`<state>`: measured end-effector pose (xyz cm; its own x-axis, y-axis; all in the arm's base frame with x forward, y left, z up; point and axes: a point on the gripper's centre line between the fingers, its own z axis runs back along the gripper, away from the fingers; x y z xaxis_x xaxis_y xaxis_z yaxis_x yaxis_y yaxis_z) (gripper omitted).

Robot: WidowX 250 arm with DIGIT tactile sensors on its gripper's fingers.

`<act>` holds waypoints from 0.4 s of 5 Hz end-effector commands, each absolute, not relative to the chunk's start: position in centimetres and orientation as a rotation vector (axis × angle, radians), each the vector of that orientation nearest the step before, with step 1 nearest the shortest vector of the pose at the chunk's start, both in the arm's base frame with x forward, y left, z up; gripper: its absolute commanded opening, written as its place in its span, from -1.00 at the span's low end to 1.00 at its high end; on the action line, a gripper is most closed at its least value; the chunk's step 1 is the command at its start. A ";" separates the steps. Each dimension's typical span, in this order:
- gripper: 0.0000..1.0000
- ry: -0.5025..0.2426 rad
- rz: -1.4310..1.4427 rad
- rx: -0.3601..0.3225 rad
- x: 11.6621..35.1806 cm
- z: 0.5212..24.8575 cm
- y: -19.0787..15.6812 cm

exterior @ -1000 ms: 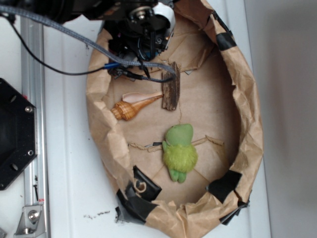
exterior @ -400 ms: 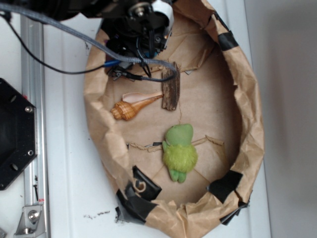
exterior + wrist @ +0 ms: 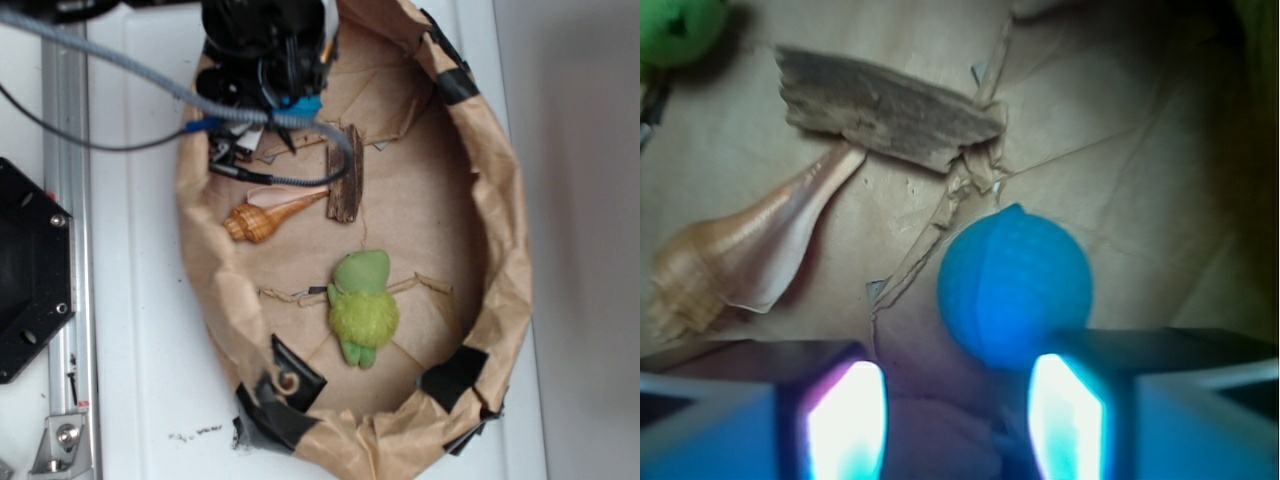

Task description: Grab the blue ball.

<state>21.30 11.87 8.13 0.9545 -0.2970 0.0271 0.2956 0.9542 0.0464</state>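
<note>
The blue ball [image 3: 1015, 287], dimpled and teal-blue, rests on the brown paper floor just ahead of my right fingertip, apart from both fingers. In the exterior view only a sliver of the blue ball [image 3: 306, 104] shows under the arm, at the top of the paper basin [image 3: 500, 200]. My gripper [image 3: 955, 400] is open, with only paper between its glowing fingers [image 3: 845, 420]. Seen from outside, the gripper [image 3: 283, 90] is mostly covered by the arm's black body and cables.
A dark piece of bark [image 3: 885, 108] [image 3: 345, 185] and a tan spiral shell [image 3: 735, 250] [image 3: 270, 215] lie just beyond the ball. A fuzzy green plush toy [image 3: 362, 305] sits mid-basin. Crumpled paper walls ring everything, and a black base [image 3: 30, 270] stands on the left.
The arm has shifted left and toward the top edge of the exterior view, uncovering a sliver of the blue ball. The shell, bark and plush toy have not moved.
</note>
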 end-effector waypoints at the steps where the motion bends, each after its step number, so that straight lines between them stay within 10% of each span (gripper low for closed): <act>1: 1.00 -0.082 -0.290 0.097 22.8 8.5 13.6; 2: 1.00 -0.041 -0.315 0.101 23.3 6.3 13.3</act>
